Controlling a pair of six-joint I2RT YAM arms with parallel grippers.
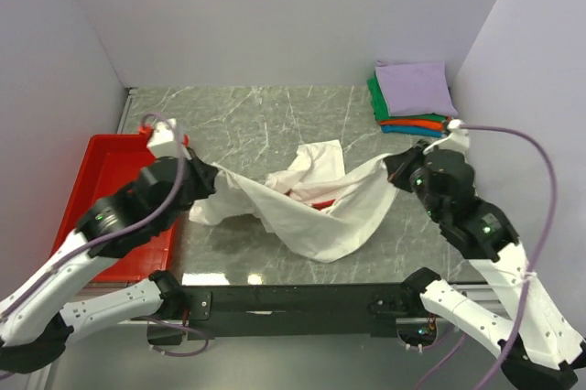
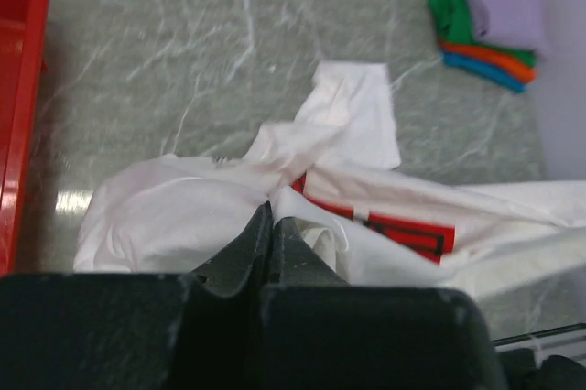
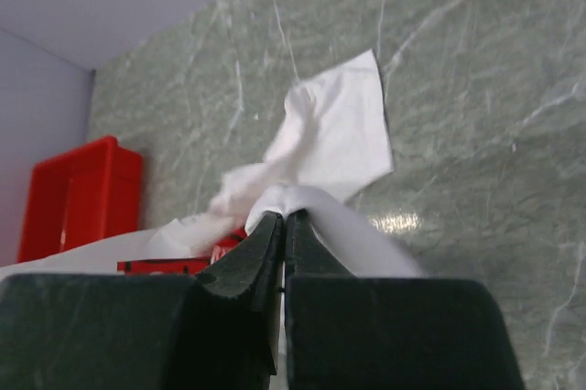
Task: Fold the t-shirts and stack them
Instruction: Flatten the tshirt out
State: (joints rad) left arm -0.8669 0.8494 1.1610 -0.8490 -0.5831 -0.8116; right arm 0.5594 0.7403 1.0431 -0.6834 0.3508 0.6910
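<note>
The white t-shirt with a red chest print hangs crumpled between my two grippers over the table's middle. My left gripper is shut on its left edge; in the left wrist view cloth bunches at the closed tips and the red print shows. My right gripper is shut on its right edge; in the right wrist view a fold of cloth wraps over the tips. A folded stack sits at the back right: lavender tee on top of green, orange and teal ones.
A red plastic tray lies at the table's left edge, under my left arm. The grey marble table is walled on the left, back and right. The black rail runs along the near edge.
</note>
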